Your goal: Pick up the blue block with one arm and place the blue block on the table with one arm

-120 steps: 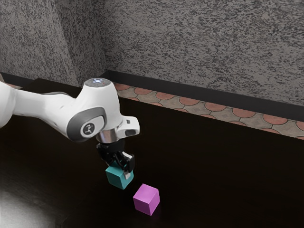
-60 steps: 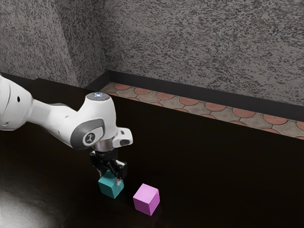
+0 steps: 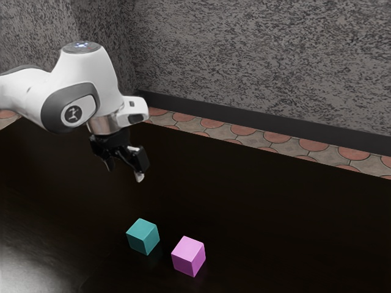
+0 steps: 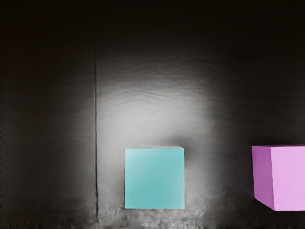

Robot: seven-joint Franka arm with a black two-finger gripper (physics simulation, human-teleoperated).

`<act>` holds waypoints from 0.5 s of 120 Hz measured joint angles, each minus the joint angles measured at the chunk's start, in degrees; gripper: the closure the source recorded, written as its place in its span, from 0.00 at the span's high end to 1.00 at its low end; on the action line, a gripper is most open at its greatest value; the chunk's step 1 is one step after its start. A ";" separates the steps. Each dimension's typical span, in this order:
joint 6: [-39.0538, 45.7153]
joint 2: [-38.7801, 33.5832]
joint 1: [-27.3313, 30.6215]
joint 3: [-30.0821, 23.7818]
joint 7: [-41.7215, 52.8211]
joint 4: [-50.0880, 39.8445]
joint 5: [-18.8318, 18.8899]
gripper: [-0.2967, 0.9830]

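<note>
My gripper (image 3: 124, 171) hangs open well above the table (image 3: 256, 201) in the exterior view, its two fingers spread with nothing between them. The blue block (image 3: 142, 236), teal in colour, rests on the dark tabletop below the gripper and a little toward the exterior view's right, touched by neither finger. From the hand's camera the blue block (image 4: 155, 178) is seen from above, standing by itself on the table.
A pink-purple block (image 3: 189, 256) sits on the table close beside the blue one, with a small gap between them; the wrist view has this pink block (image 4: 288, 178) too. A textured grey wall (image 3: 263, 55) rises beyond the table's far edge.
The blue block has shifted slightly toward the exterior view's left and near side, then been let go. My gripper has opened, risen and moved back from it. The pink block has stayed put.
</note>
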 joint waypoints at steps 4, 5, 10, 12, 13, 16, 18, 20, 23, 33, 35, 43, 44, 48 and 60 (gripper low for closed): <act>-0.81 -0.04 0.00 0.00 -0.06 0.02 0.01 0.75; -0.99 -0.04 0.00 0.00 -0.08 0.02 0.01 0.76; -1.80 -0.06 0.00 -0.01 -0.15 0.03 0.01 0.76; -2.08 -0.07 0.00 -0.01 -0.17 0.04 0.01 0.76; -2.21 -0.07 0.00 -0.01 -0.19 0.04 0.01 0.76; -2.57 -0.07 0.00 -0.01 -0.22 0.04 0.02 0.76; -2.79 -0.07 0.00 -0.01 -0.25 0.04 0.02 0.76; -2.99 -0.07 0.00 -0.01 -0.27 0.04 0.02 0.76; -3.27 -0.08 0.00 -0.01 -0.31 0.04 0.02 0.76; -3.97 -0.08 0.00 -0.01 -0.41 0.04 0.02 0.76; -4.08 -0.08 0.00 -0.01 -0.43 0.04 0.02 0.76; -4.44 -0.08 0.00 -0.01 -0.51 0.04 0.02 0.77; -4.47 -0.08 0.00 -0.01 -0.52 0.04 0.02 0.77; -4.61 -0.08 0.00 -0.01 -0.55 0.04 0.02 0.77; -4.90 -0.08 0.00 -0.01 -0.64 0.04 0.02 0.77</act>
